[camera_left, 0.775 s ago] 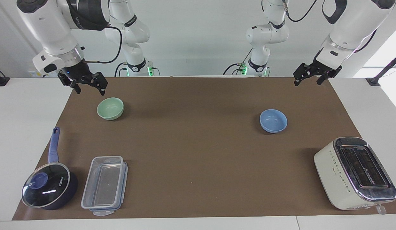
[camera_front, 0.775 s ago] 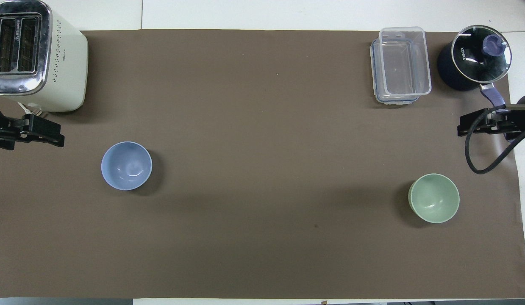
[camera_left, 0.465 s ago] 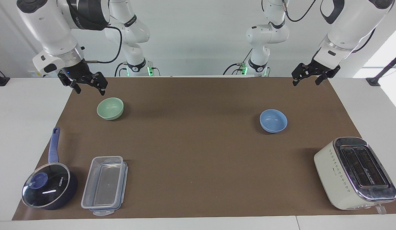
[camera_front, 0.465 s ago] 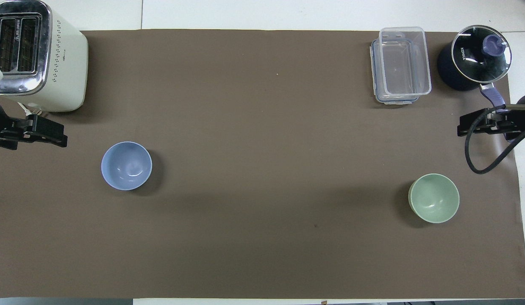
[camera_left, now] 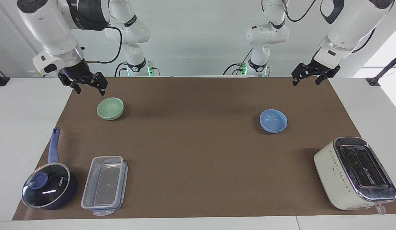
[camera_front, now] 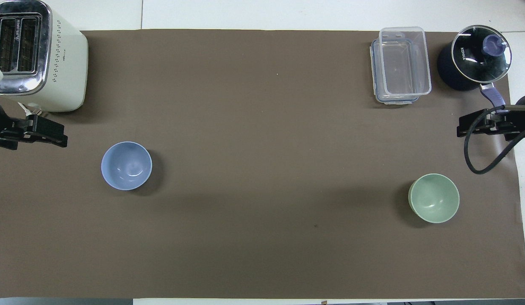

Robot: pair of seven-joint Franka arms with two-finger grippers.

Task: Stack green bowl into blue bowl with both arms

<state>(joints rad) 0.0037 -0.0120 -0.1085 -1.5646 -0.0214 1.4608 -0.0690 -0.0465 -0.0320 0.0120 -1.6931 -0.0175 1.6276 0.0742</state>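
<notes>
The pale green bowl (camera_left: 110, 108) (camera_front: 434, 198) stands upright on the brown mat toward the right arm's end. The light blue bowl (camera_left: 273, 120) (camera_front: 126, 165) stands upright toward the left arm's end, and both bowls are empty. My right gripper (camera_left: 90, 92) (camera_front: 460, 128) hangs open in the air over the mat's edge beside the green bowl, touching nothing. My left gripper (camera_left: 306, 83) (camera_front: 59, 138) hangs open over the mat's edge at its own end, well apart from the blue bowl.
A cream toaster (camera_left: 354, 172) (camera_front: 37, 55) stands farther from the robots at the left arm's end. At the right arm's end, also farther out, are a clear plastic container (camera_left: 105, 185) (camera_front: 401, 64) and a dark blue lidded saucepan (camera_left: 49, 188) (camera_front: 474, 57).
My left gripper has not moved. The right gripper and both bowls have stayed put.
</notes>
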